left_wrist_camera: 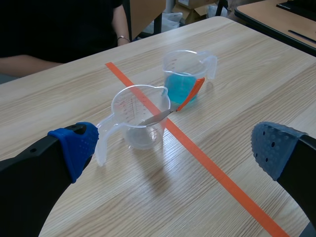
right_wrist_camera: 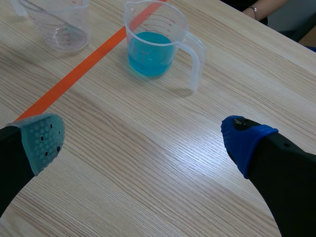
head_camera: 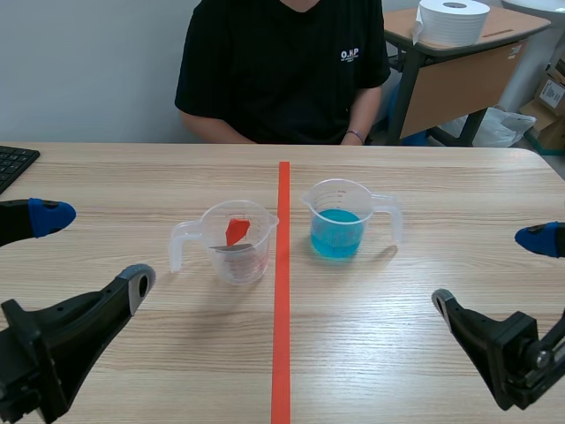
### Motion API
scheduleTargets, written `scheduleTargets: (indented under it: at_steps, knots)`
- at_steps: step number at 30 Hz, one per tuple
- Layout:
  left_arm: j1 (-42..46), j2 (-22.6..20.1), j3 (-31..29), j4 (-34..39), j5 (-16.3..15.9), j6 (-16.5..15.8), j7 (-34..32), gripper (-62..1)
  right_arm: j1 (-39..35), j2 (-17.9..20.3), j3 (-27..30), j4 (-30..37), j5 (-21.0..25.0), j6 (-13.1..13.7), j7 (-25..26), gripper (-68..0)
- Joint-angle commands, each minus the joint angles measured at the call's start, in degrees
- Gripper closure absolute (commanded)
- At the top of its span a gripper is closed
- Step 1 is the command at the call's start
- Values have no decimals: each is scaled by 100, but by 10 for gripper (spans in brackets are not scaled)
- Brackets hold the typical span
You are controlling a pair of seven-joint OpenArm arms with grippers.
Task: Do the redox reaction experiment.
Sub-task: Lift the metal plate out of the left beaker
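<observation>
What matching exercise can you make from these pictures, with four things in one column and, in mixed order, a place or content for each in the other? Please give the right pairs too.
Things:
1. left jug
2. right jug
3. paper roll
4. keyboard

Place or content:
A. on the desk behind the person
B. holds blue liquid
C. at the far left of the table
D. holds an orange-handled tool

Pairs: 1-D, 2-B, 3-A, 4-C.

Clear jug (right_wrist_camera: 64,29) partly out of view
</observation>
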Motion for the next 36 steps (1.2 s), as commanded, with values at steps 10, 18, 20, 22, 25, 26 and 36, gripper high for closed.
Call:
scheduleTargets:
  at_steps: [10,18,20,22,25,26,36]
  knots:
    - [-4,42,-37,109,-48,-2,-81,-623,70,0,26,83,57,48,133,-679]
    - [-2,42,-37,109,-31,0,-79,-623,264,17,20,83,-190,199,133,-679]
    - [-2,42,-37,109,-28,0,-61,-623,334,20,-15,83,-225,223,136,-679]
    - [-2,39,-48,109,0,39,72,-623,402,39,-90,83,-245,240,142,-679]
    - [33,39,-81,107,229,46,284,-623,540,76,-278,83,-350,289,131,-679]
    - [85,42,-114,105,236,59,354,-623,603,107,-354,83,-398,297,131,-679]
    - [960,42,-754,-483,203,262,302,-623,1327,472,-1241,83,-503,354,131,-679]
